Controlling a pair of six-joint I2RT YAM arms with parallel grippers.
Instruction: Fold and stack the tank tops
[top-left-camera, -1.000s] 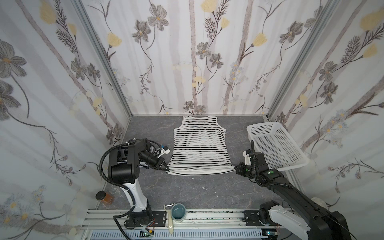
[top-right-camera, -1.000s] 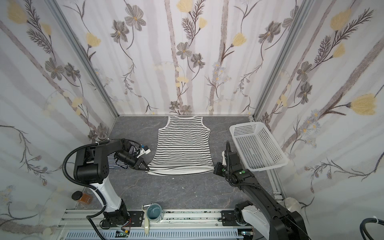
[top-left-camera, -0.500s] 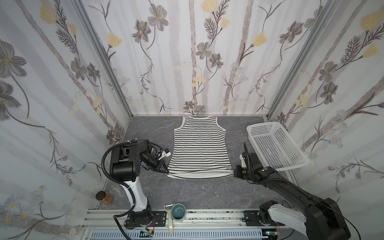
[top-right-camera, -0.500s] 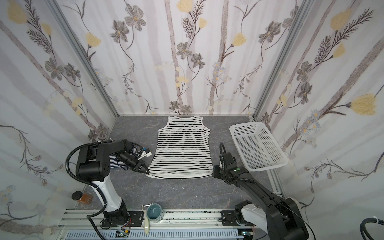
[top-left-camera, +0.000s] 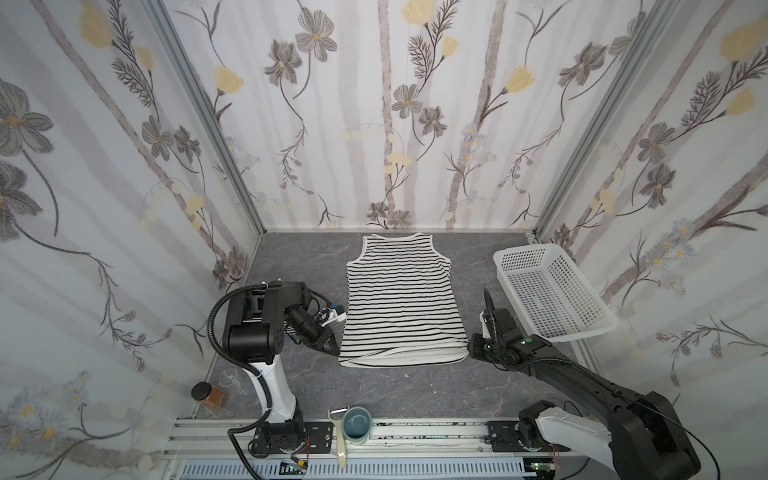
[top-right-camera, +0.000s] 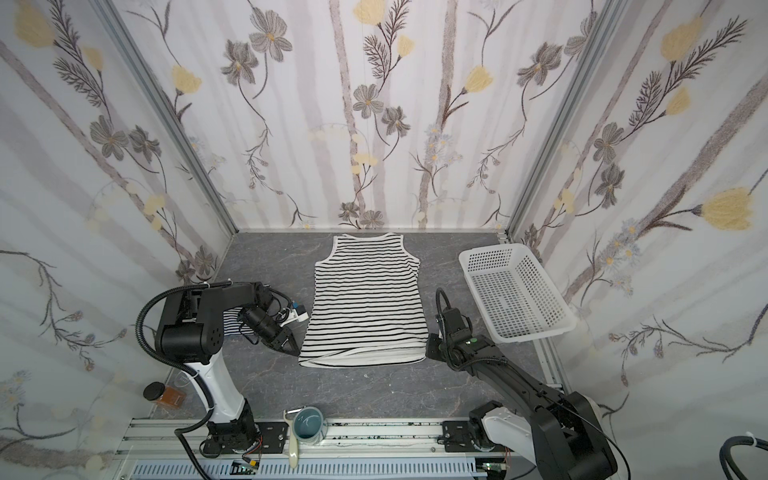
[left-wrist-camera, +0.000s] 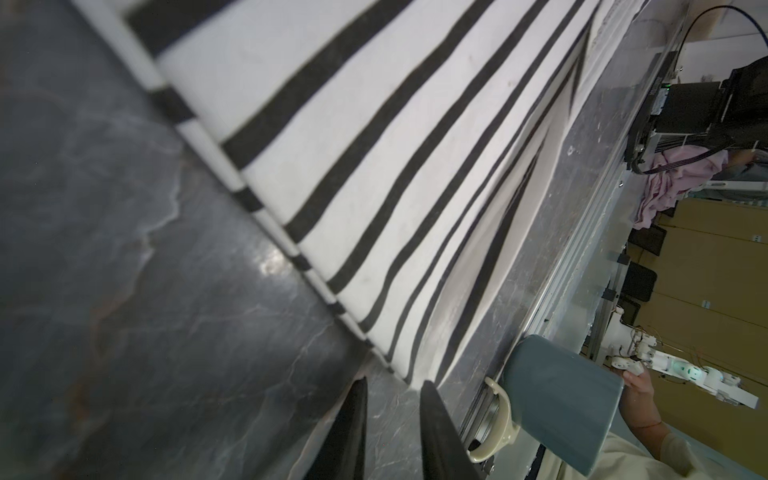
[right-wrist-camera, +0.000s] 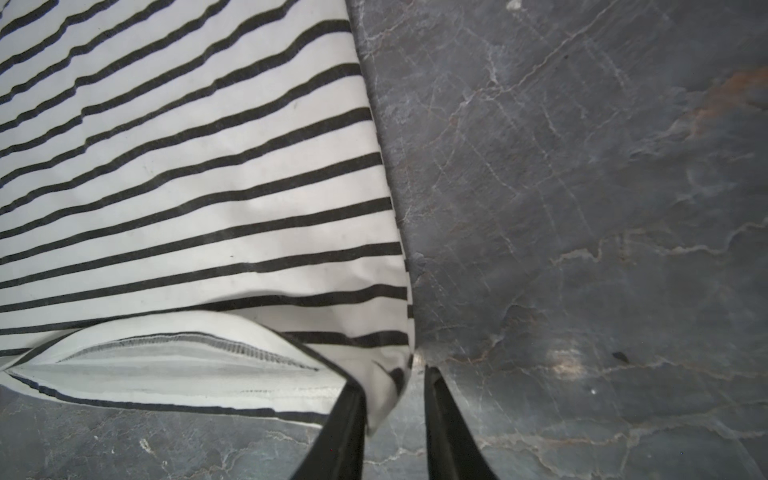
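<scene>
Tank top (top-left-camera: 402, 299) flat, seemingly loose

Tank top (top-left-camera: 401, 299) flat at centre of table (top-left-camera: 374, 390); basket (top-left-camera: 524, 258) right of it; mug (top-left-camera: 358, 422), peeler (top-left-camera: 340, 441) on front rail (top-left-camera: 424, 434); jar (top-left-camera: 210, 395) front-left.

**Colours and patterns, as seen from above**

- Wide-striped tank top (top-left-camera: 401, 299), centre of frame in both top views: white ground, well-spaced black stripes, white trim at neck and armholes.
- Fine-striped tank top (top-right-camera: 232, 322), left of centre, mostly hidden under the arm: dense navy-and-white stripes.
- Table (top-left-camera: 291, 257): dark grey, marbled with pale veins, with a rusty tinge in places.
- Basket (top-left-camera: 519, 253), right: white, perforated all over.
- Walls (top-left-camera: 374, 124): pale, with greyish vertical bands and grey and yellow flowers on dark stems.
- Mug (top-left-camera: 357, 424), lower centre: blue-grey.
- Peeler (top-left-camera: 340, 440), beside the mug: cream.
- Jar (top-left-camera: 210, 395), lower left: amber with a black lid.
- Left hand (left-wrist-camera: 394, 382) and right hand (right-wrist-camera: 392, 378): black fingers.
</scene>
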